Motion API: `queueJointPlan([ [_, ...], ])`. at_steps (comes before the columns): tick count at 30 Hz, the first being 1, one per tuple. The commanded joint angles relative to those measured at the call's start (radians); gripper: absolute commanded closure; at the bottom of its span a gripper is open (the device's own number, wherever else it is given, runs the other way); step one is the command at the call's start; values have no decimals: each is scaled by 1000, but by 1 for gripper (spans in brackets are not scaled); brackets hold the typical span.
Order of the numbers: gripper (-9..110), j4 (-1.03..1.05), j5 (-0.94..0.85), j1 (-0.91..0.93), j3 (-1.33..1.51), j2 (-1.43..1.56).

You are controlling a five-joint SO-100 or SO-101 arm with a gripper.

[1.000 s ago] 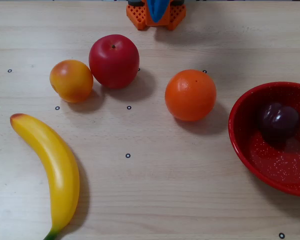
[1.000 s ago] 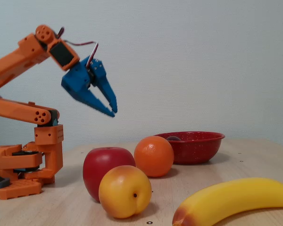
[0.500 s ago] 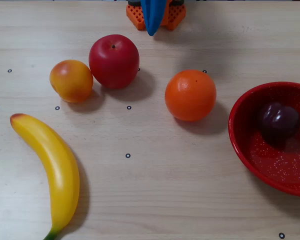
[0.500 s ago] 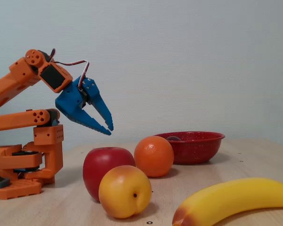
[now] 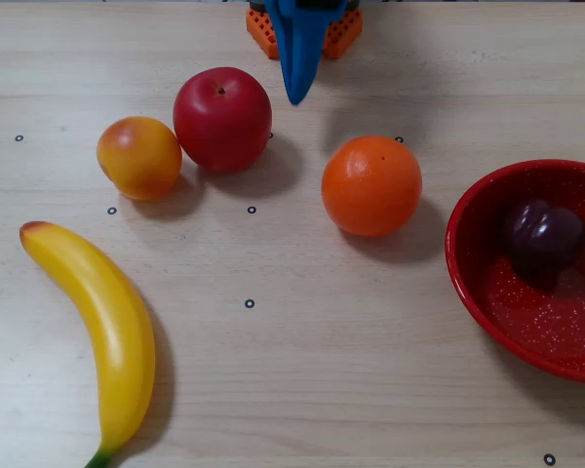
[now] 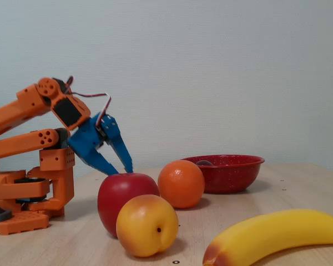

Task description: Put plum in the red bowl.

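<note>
Plum: the dark purple plum (image 5: pixel 543 234) lies inside the red bowl, toward the upper part of its floor in the overhead view; in the fixed view only a sliver of something dark shows above the bowl's rim.
Red bowl: the red bowl (image 5: pixel 487 292) sits at the right edge of the overhead view, partly cut off by the frame; in the fixed view (image 6: pixel 233 174) it stands behind and to the right of the orange.
Fingers: the blue fingers (image 6: pixel 127 163) are shut and hold nothing; their tips point down toward the surface, just behind the apple in the fixed view.
Gripper: the gripper (image 5: pixel 297 93) reaches in from the top edge of the overhead view, near the apple's upper right and apart from it.
Arm: the orange arm (image 6: pixel 28 111) is folded low over its base at the left of the fixed view.
Apple: the red apple (image 5: pixel 222 119) touches the peach-like fruit (image 5: pixel 138 157) on its left in the overhead view.
Orange: the orange (image 5: pixel 371 185) stands between the apple and the bowl, apart from both.
Banana: the banana (image 5: pixel 102 327) lies at the lower left of the overhead view.
Surface: pale wood-grain surface (image 5: pixel 302 370) with small ring marks.
</note>
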Motion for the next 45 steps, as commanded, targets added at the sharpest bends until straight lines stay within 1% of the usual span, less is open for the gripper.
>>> queueJointPlan([
  [1,102,-121,21,21,25,20],
  [7,102,-382,21,21,227,20],
  [16,102,-646,160,5,348,20],
  [23,102,-620,275,-5,348,21],
  [28,102,-538,374,-6,348,21],
  [31,101,-445,402,-9,350,23],
  [45,101,-428,456,-8,350,21],
])
